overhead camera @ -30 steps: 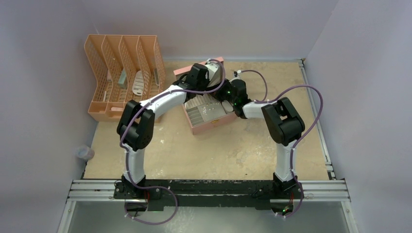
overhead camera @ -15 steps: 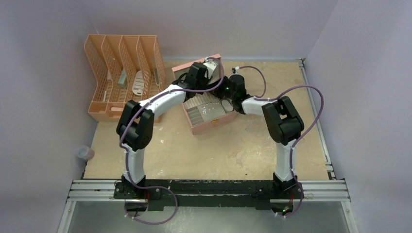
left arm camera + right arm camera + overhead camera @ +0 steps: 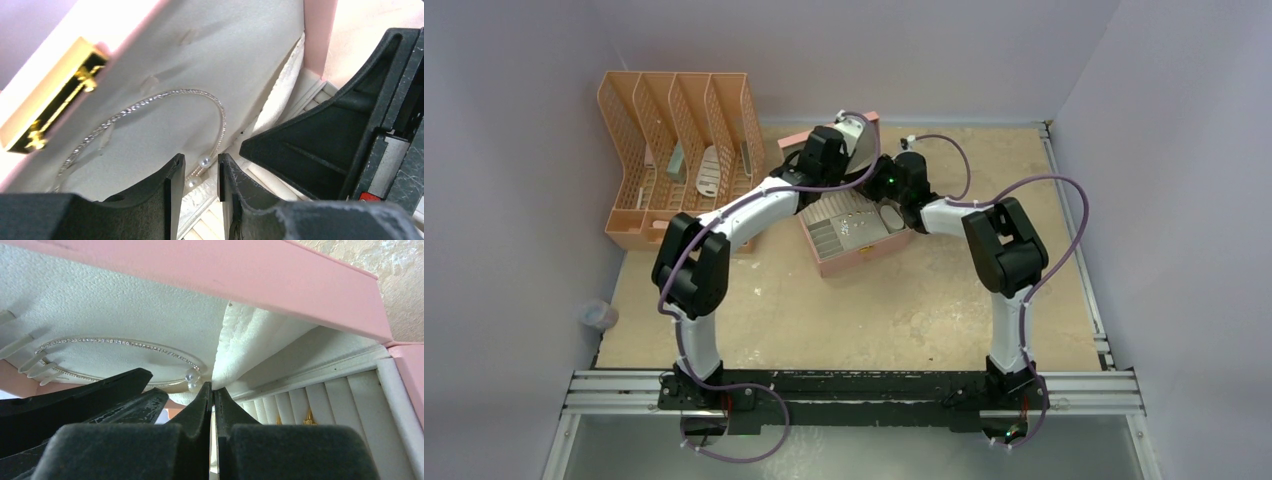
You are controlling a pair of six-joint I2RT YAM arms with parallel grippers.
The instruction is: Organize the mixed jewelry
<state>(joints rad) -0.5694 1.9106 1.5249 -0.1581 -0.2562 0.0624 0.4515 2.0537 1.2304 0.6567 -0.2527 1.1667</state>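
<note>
The pink jewelry box point(image 3: 864, 255) stands open at the back of the table, its lid point(image 3: 868, 121) raised. A thin silver bangle point(image 3: 165, 93) with two pearl ends point(image 3: 204, 161) lies against the lid's white lining; it also shows in the right wrist view point(image 3: 120, 341). My left gripper point(image 3: 200, 167) is slightly open, with the pearl ends just beyond the gap between its tips. My right gripper point(image 3: 213, 389) is shut on the pulled corner of the lid's white fabric pocket point(image 3: 240, 335). Tiny gold pieces point(image 3: 307, 417) sit in the box's ring rolls. Both grippers point(image 3: 852, 140) point(image 3: 876, 172) are close together at the lid.
A peach file organiser point(image 3: 679, 150) stands at the back left, close to my left arm. A small clear cup point(image 3: 599, 315) sits off the table's left edge. Small silver pieces lie in the box tray point(image 3: 856, 226). A metal rail point(image 3: 854, 385) runs along the near edge.
My right gripper has stayed at the lid. My left arm's elbow has swung left while its gripper stays at the lid.
</note>
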